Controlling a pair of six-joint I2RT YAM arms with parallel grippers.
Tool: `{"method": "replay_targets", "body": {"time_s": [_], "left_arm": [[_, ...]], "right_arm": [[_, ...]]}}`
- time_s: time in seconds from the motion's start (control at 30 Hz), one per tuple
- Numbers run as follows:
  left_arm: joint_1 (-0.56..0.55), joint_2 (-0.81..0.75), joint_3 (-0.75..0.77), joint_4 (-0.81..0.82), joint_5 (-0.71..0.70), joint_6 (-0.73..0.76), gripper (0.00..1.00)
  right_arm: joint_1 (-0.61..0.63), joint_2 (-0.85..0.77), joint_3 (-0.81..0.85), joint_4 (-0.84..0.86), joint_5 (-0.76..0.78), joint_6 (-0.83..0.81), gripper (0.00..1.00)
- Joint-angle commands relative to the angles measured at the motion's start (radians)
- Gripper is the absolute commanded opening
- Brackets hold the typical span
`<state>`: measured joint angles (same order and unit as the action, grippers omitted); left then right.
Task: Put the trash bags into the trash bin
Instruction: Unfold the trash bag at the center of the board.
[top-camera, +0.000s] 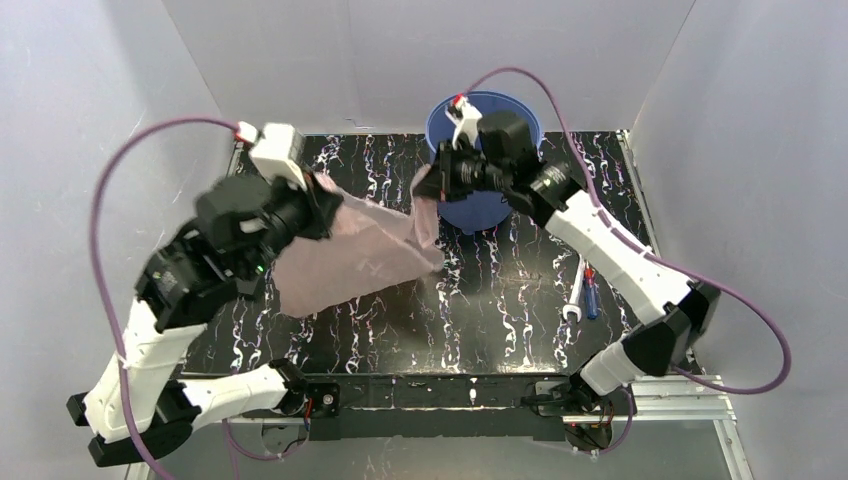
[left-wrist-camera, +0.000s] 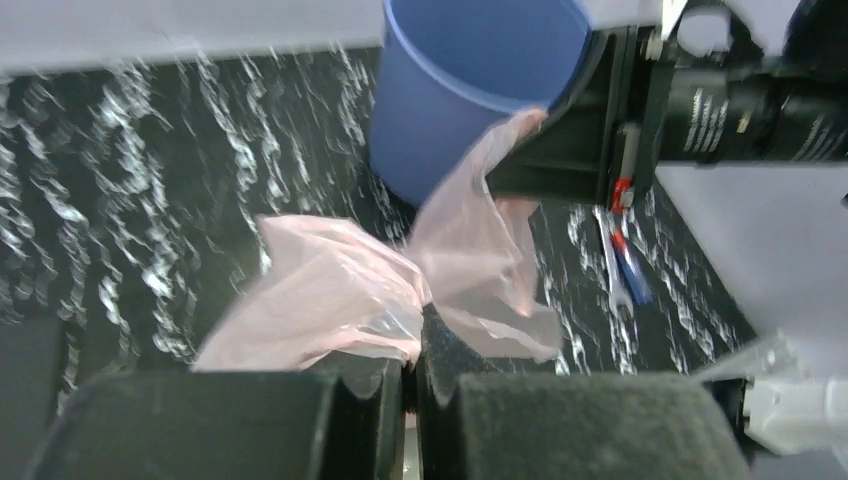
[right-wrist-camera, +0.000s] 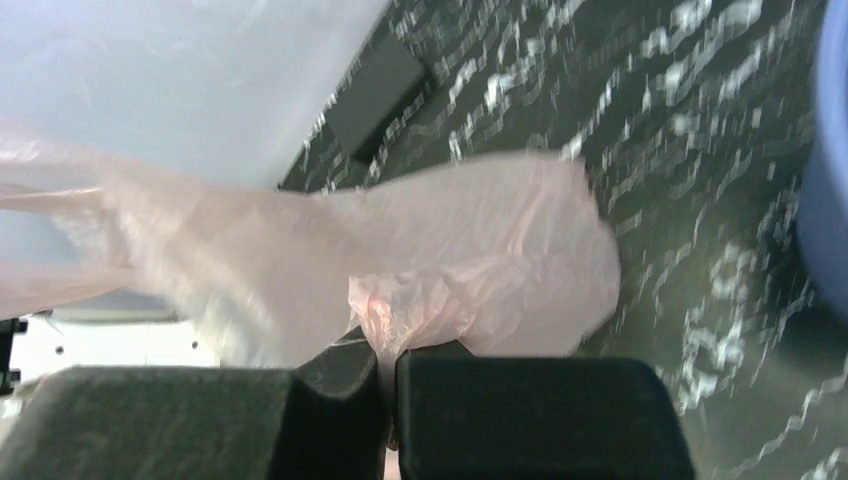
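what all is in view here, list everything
thin translucent pale-pink plastic bag: one, pink, spread between the two end effectors, left of centre
round blue plastic bucket: one, blue, far middle of the table, partly behind the right arm
white wrench-shaped tool: one, white, right side of the table
slim blue-and-red tool: one, beside the white tool, kind unclear
black white-veined table top: one, under everything
purple cables: two, one looping off each arm
left end effector: shut on the bag
right end effector: shut on the bag's other end
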<state>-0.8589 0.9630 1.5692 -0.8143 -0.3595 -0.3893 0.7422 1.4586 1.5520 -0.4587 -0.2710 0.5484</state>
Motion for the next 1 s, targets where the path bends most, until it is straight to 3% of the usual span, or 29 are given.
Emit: {"method": "replay_targets", "body": {"time_s": [0.0, 0.1, 0.17, 0.3, 0.4, 0.47, 0.53, 0.63, 0.8, 0.97], "left_arm": [[0.12, 0.096, 0.316, -0.119, 0.037, 0.15, 0.0], [0.135, 0.159, 0.518, -0.15, 0.126, 0.167, 0.0], [0.135, 0.125, 0.507, -0.119, 0.161, 0.148, 0.0], [0.136, -0.053, 0.107, -0.086, 0.241, 0.022, 0.0], [0.135, -0.212, -0.282, 0.012, 0.402, -0.176, 0.0], [0.135, -0.295, -0.477, 0.05, 0.404, -0.281, 0.0], [0.135, -0.355, -0.575, 0.083, 0.392, -0.348, 0.0], [0.135, -0.378, -0.597, 0.067, 0.374, -0.366, 0.0], [0.135, -0.268, -0.467, -0.076, 0.296, -0.32, 0.0], [0.136, -0.232, -0.463, -0.044, 0.331, -0.347, 0.0]], "right_arm": [[-0.011, 0.114, 0.323, -0.044, -0.047, -0.125, 0.08], [-0.01, 0.1, 0.387, 0.044, -0.047, -0.165, 0.07], [-0.012, 0.038, 0.302, 0.12, -0.007, -0.177, 0.08], [-0.014, -0.031, 0.07, -0.012, 0.083, -0.209, 0.05], [-0.014, -0.133, -0.242, 0.044, 0.065, -0.143, 0.04], [-0.014, -0.201, -0.4, 0.107, 0.038, -0.093, 0.05], [-0.014, -0.226, -0.44, 0.111, 0.023, -0.085, 0.06], [-0.014, -0.204, -0.402, 0.054, 0.039, -0.098, 0.06], [-0.014, -0.175, -0.361, 0.086, 0.01, -0.087, 0.06], [-0.014, -0.167, -0.371, 0.12, -0.033, -0.052, 0.12]]}}
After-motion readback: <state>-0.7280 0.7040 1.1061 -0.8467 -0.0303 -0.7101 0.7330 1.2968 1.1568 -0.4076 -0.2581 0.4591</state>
